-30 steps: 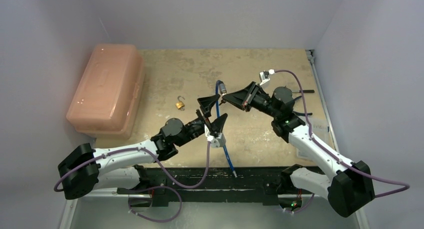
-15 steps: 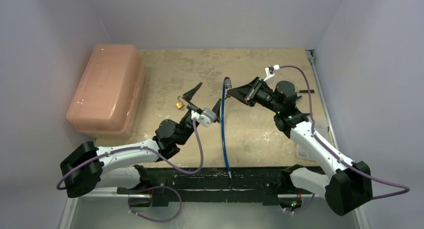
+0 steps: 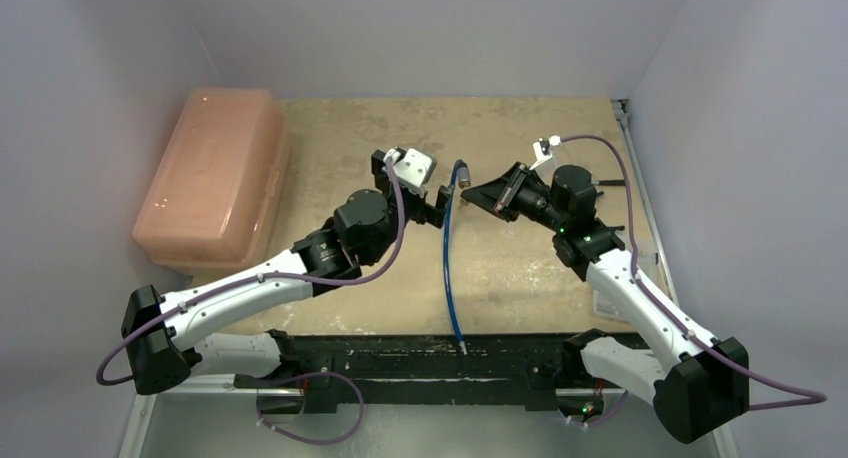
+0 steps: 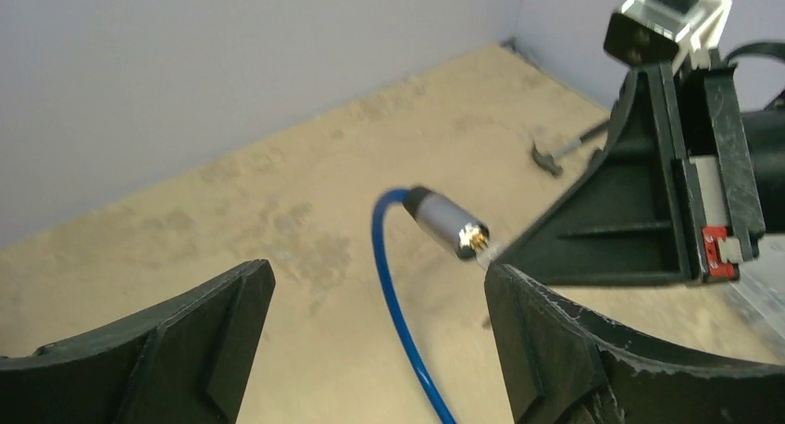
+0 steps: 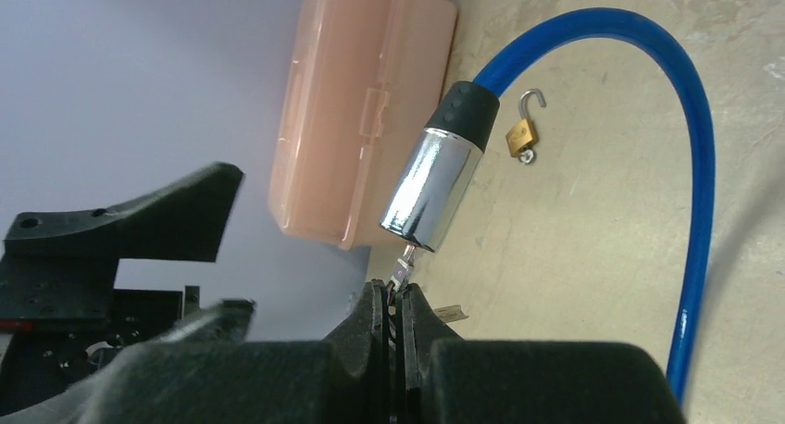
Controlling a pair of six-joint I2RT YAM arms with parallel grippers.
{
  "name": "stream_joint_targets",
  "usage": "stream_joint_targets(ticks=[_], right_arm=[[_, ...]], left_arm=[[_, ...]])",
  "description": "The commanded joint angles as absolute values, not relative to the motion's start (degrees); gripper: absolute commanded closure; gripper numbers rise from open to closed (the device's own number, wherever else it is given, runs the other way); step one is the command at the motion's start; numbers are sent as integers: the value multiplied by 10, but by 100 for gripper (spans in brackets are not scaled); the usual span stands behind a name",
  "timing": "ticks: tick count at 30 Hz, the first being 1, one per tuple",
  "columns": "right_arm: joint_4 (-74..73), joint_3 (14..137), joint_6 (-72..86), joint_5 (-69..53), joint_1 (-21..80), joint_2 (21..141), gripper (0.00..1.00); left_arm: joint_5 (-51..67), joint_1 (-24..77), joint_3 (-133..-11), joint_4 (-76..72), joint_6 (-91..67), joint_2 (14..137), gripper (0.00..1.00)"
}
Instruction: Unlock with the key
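Note:
A blue cable lock (image 3: 447,268) runs from the near edge of the table up to its silver lock cylinder (image 3: 458,168), which is held above the table. My right gripper (image 3: 468,190) is shut on a small key (image 5: 404,262). The key's tip sits at the cylinder's end (image 5: 435,188), just past the shut fingertips of the right gripper (image 5: 400,290). My left gripper (image 3: 432,198) is open and empty, close to the left of the cylinder. In the left wrist view the cylinder (image 4: 449,225) and cable show ahead of the open left gripper (image 4: 375,276), untouched.
A pink plastic box (image 3: 215,178) stands at the far left. A small brass padlock (image 5: 521,135) with its shackle open lies on the table near the box; the left arm hides it from above. A dark tool (image 3: 610,183) lies at the right edge. Walls close in on three sides.
My left arm has swung away from me and turned, so its open gripper now faces the cylinder. The cylinder and the right gripper have shifted slightly right, still joined by the key.

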State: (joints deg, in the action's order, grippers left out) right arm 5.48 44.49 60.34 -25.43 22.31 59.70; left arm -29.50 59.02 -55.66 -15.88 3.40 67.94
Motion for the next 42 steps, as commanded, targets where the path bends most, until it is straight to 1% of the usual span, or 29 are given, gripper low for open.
stream_joint_targets(ticks=[1,6,9,14,20,27,30,34,37,40,42], right_arm=[[56,473,568,-236,216,579,100],[50,474,563,-233,213,581,100],[42,476,559,-228,210,580,100],[31,477,551,-226,206,575,100],[9,468,539,-208,203,554,100],[-18,463,528,-199,202,533,100],[-27,458,524,-193,202,524,100],[-30,448,525,-195,201,516,100],[-33,444,524,-194,201,512,100],[-37,442,522,-192,200,509,100],[-39,441,521,-192,200,507,100]], left_arm=[[-258,592,-612,80,-144,690,8],[-278,593,-613,187,-259,713,9],[-276,604,-611,218,-307,733,10],[-255,627,-587,213,-385,762,14],[-266,667,-579,207,-474,824,19],[-278,690,-595,248,-540,922,25],[-268,695,-591,240,-552,955,28],[-268,702,-596,239,-557,997,40],[-272,706,-600,238,-563,1019,46],[-278,708,-608,250,-572,1045,56],[-284,708,-616,261,-575,1061,59]])
